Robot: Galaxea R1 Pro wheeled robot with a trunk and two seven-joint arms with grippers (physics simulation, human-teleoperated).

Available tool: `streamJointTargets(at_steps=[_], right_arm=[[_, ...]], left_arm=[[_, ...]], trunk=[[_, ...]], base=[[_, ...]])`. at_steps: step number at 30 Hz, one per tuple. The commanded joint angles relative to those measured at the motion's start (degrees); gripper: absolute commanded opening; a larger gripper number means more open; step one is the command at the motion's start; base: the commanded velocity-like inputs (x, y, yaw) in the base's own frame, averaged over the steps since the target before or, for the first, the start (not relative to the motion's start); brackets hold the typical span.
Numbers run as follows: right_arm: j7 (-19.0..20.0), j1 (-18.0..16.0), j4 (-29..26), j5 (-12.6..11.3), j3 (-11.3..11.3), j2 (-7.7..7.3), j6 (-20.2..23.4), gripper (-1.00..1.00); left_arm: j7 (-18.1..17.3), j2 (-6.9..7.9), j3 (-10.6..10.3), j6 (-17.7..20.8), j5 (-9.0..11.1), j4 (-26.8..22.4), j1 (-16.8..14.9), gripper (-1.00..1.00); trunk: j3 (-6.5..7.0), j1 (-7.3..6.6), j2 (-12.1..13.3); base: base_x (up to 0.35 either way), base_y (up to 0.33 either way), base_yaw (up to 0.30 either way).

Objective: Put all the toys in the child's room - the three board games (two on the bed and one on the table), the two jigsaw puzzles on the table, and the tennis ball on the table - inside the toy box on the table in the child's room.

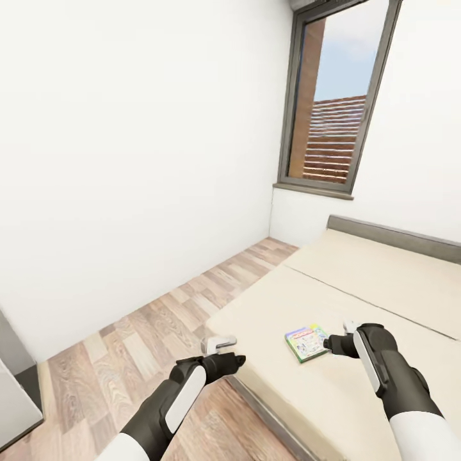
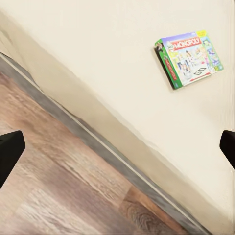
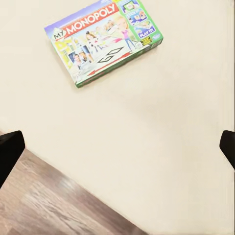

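Observation:
One board game (image 1: 307, 342), a flat green Monopoly box with a colourful lid, lies on the cream bed (image 1: 371, 282) near its front edge. The box (image 2: 190, 58) lies lid up in the left wrist view, and its title reads clearly (image 3: 104, 40) in the right wrist view. My left gripper (image 1: 219, 346) hangs open over the bed's corner, left of the game and apart from it. My right gripper (image 1: 349, 328) is open too, just right of the box and above the mattress. Nothing sits between the fingers (image 2: 10, 152) of the left one, nor between the fingers (image 3: 10, 149) of the right one.
The low bed has a grey base (image 2: 98, 147) and a grey headboard (image 1: 397, 235) at the back wall. Wooden floor (image 1: 128, 346) runs along its left side to a white wall. A tall window (image 1: 333, 109) is at the far corner. A grey furniture edge (image 1: 13, 390) shows at the left.

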Motion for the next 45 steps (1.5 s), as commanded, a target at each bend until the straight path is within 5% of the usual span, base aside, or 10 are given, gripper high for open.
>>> streamJointTargets(at_steps=[1,45], right_arm=[[-0.01,-0.04,-0.05,-0.17,-0.04,0.0,0.23,1.0],[-0.03,-0.04,0.1,-0.09,0.03,0.01,0.18,1.0]], left_arm=[[0.53,0.02,-0.1,0.15,0.61,-0.09,-0.04,1.0],[0.53,0.05,-0.09,0.07,0.61,-0.07,0.03,1.0]], trunk=[[-0.08,0.0,-0.04],[-1.04,0.0,-0.04]], base=[[0.0,0.0,-0.281],[0.0,0.0,-0.281]])
